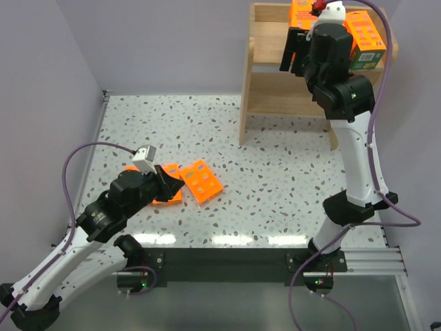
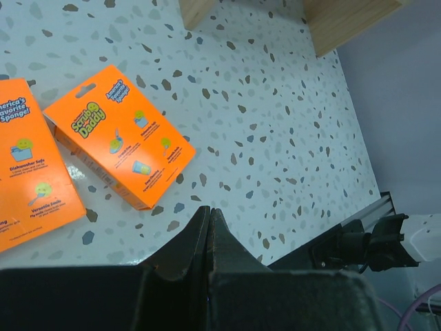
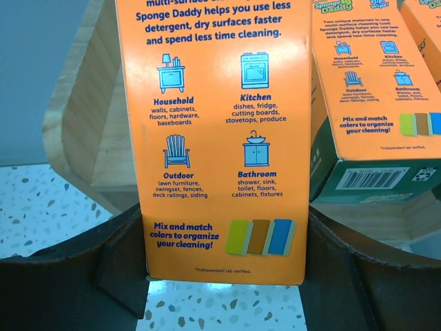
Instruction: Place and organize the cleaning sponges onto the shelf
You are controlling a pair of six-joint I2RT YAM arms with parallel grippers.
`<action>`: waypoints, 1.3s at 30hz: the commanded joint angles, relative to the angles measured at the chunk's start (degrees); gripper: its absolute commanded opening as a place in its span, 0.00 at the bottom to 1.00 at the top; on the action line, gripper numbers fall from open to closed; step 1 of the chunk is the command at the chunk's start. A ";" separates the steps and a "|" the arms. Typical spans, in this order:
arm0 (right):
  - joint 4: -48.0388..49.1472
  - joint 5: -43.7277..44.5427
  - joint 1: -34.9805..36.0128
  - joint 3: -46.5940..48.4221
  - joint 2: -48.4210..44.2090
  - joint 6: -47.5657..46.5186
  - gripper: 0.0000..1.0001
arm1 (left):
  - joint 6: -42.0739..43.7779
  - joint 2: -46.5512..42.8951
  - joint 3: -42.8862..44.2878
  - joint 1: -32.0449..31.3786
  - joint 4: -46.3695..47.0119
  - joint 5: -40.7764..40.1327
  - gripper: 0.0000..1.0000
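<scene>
The left hand [image 1: 165,181] hovers low over the counter [image 1: 275,179], its fingers pressed together on nothing. Three of the cleaning sponges lie flat there: two near packs [image 2: 27,165] partly under that hand and a third pack [image 2: 120,134] just beside them on the right. Farther right stands the shelf [image 1: 265,76]. At its upper tier the right hand [image 1: 291,49] grips an upright pack [image 3: 220,138] by its sides, next to a green-banded pack [image 3: 365,103] standing on the shelf
</scene>
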 commanded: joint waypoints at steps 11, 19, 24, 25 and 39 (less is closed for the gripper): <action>3.72 -7.11 -3.12 5.51 6.22 -0.27 0.75 | -0.88 0.17 3.03 0.08 -0.79 -0.81 0.00; 5.39 -5.26 -3.21 8.06 8.33 -0.27 0.98 | -0.35 1.40 3.73 0.08 -0.53 -0.81 0.00; 8.46 -5.87 -3.21 7.27 6.93 0.08 0.99 | 0.09 1.66 4.35 0.00 -0.70 -0.90 0.00; 9.08 -5.96 -3.21 7.18 5.97 0.08 0.99 | 0.09 1.75 4.78 0.08 -0.79 -0.90 0.00; 8.04 2.01 -3.12 -11.25 -17.04 4.20 0.36 | 1.84 6.14 10.41 0.08 2.02 2.00 0.00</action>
